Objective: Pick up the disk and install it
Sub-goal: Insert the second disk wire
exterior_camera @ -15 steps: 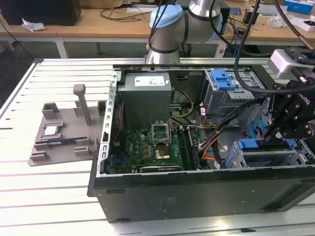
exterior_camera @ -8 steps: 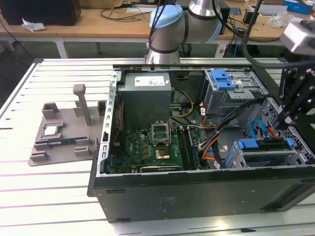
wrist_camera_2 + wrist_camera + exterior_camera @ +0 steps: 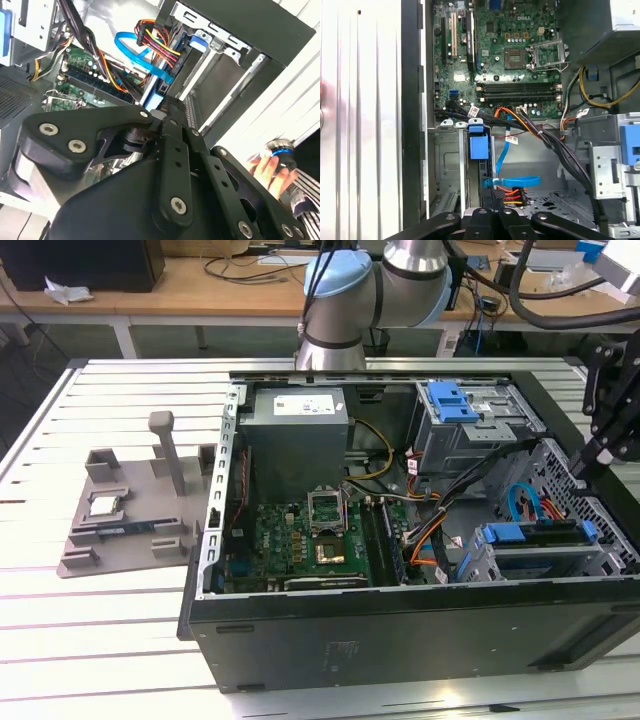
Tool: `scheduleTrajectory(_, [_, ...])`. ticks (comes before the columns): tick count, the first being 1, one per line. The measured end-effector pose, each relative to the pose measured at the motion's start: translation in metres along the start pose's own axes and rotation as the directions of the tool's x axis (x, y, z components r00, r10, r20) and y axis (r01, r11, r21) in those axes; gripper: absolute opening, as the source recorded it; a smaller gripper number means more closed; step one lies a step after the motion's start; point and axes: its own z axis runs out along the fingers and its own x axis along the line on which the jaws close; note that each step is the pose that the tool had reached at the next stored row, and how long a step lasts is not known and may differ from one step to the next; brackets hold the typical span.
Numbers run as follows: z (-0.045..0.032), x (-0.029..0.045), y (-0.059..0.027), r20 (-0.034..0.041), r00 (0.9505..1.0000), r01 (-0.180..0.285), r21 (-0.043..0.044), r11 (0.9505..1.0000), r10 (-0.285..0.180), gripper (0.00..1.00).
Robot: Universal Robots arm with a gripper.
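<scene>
Arm base [image 3: 335,300] stands at the table's [image 3: 110,640] far edge and reaches over the open PC case [image 3: 400,640] to the exterior view's right. Gripper [image 3: 585,465] hangs tilted above the case's right end, its fingers [image 3: 170,112] drawn together with nothing between them. The disk [image 3: 535,540] sits in its blue carrier inside the lower drive cage [image 3: 480,565], near the table's front edge, just below the gripper and not touching it. The first wrist view looks down past the gripper [image 3: 487,202] onto the disk's blue tab [image 3: 479,145] and the motherboard [image 3: 515,55]. The second wrist view shows a person's hand [image 3: 267,170] outside the case, on a blue-ringed knob [image 3: 280,150]. 1 grey fixture [image 3: 125,515] lies near the table's left edge.
</scene>
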Motion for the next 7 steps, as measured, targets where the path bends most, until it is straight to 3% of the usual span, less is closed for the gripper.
scheduleTrajectory(7, [-0.0004,-0.0001,0.0,-0.0002,1.0,0.0,0.0001,1.0,0.0,0.11])
